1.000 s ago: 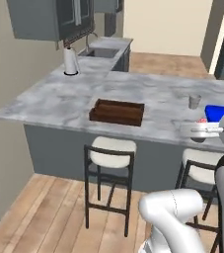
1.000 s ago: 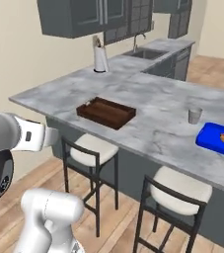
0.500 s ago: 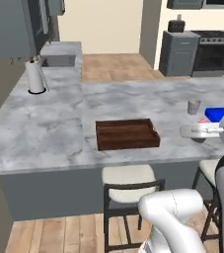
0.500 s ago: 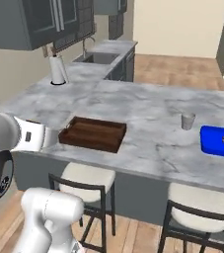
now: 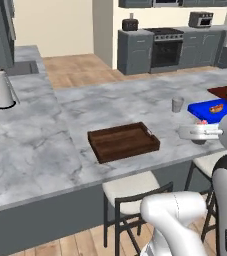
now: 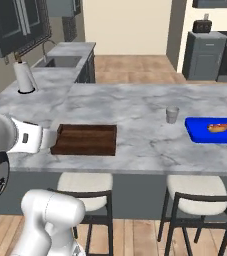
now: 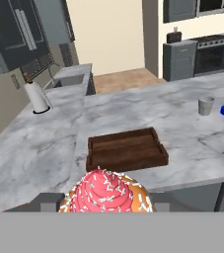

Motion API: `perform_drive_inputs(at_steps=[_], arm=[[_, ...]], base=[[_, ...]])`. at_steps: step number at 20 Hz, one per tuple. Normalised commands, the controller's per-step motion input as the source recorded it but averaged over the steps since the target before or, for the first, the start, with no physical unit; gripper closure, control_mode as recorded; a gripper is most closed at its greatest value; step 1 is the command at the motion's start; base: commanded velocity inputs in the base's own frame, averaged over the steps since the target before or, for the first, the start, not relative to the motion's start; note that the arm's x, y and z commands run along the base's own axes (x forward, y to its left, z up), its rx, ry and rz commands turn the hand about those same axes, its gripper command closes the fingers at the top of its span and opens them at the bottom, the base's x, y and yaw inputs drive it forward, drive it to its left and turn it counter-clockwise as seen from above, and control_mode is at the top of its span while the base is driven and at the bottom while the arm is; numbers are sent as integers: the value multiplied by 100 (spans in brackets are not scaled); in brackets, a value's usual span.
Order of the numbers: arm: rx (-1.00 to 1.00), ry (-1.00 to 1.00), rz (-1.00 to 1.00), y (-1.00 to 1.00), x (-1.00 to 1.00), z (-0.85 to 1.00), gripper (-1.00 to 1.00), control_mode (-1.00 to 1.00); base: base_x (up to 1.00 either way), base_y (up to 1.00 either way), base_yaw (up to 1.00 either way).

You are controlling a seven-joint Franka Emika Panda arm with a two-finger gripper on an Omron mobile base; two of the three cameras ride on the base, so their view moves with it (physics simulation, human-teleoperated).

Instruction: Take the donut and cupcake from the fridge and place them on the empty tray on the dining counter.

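Observation:
The cupcake [image 7: 103, 191], with pink frosting and white sprinkles, sits between my fingertips at the bottom of the hand view. My gripper [image 7: 108, 203] is shut on it. In the left base view the gripper [image 5: 197, 132] hangs over the near edge of the dining counter [image 5: 35, 145], to the right of the tray. The dark brown tray [image 5: 124, 141] [image 6: 85, 140] [image 7: 127, 148] lies empty on the marble, ahead of the cupcake in the hand view. In the right base view the gripper [image 6: 45, 139] is just left of the tray. The donut is out of view, and the fridge's edge shows at the far right of the left base view.
A paper towel roll [image 5: 2, 89] [image 6: 24, 76] stands at the counter's far left. A small glass [image 5: 177, 104] [image 6: 172, 114] and a blue tray [image 5: 212, 109] [image 6: 212, 130] with food lie right of the brown tray. Stools [image 5: 135, 187] [image 6: 82, 185] stand under the near edge.
The base has swung around, so the whole scene shifted and the tray now lies closer. The gripper has kept its hold on the cupcake.

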Motion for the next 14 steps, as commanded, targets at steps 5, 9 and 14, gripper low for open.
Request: perform_drive_inputs(at_steps=[5,9,14], arm=[[0,0,0,0,0,0,100,100],[0,0,0,0,0,0,100,100],[0,0,0,0,0,0,100,100]], base=[[37,0,5],[77,1,40],[85,0,40]])
